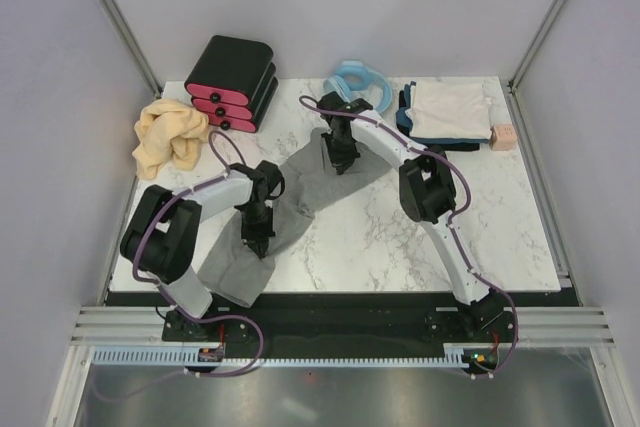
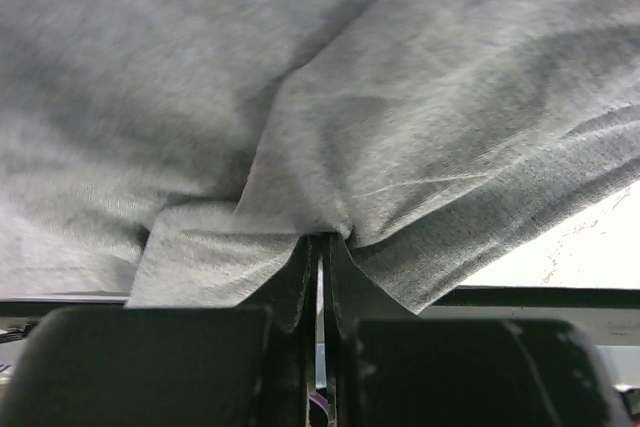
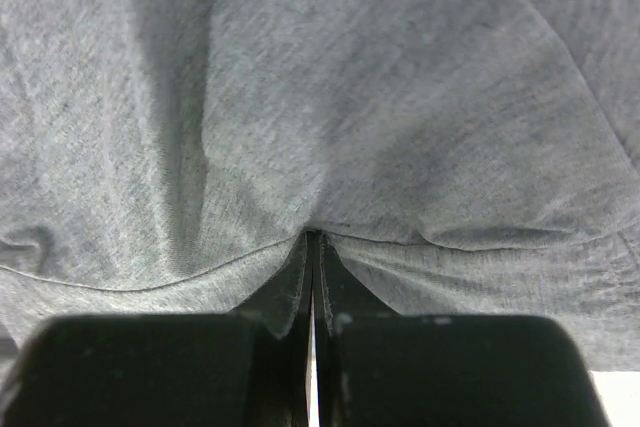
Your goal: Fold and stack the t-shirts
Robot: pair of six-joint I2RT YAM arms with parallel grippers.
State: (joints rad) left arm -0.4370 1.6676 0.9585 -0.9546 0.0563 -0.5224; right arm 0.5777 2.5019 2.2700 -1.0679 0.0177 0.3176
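Gripping the heather-grey t-shirt (image 1: 300,192), spread across the worktop (image 1: 500,237) from middle to near edge, with left hand (image 2: 322,247) and right hand (image 3: 313,237) both clenched on thin cloth, risking slippage or skewed folding under uneven pulling.

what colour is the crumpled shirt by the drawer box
The crumpled shirt is tan-yellow; top external view shows it best.

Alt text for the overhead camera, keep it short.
Left gripper near the front and right gripper farther back pinch a grey t-shirt spread over the marble table. A crumpled tan shirt and black drawer box sit back left; folded shirts back right.
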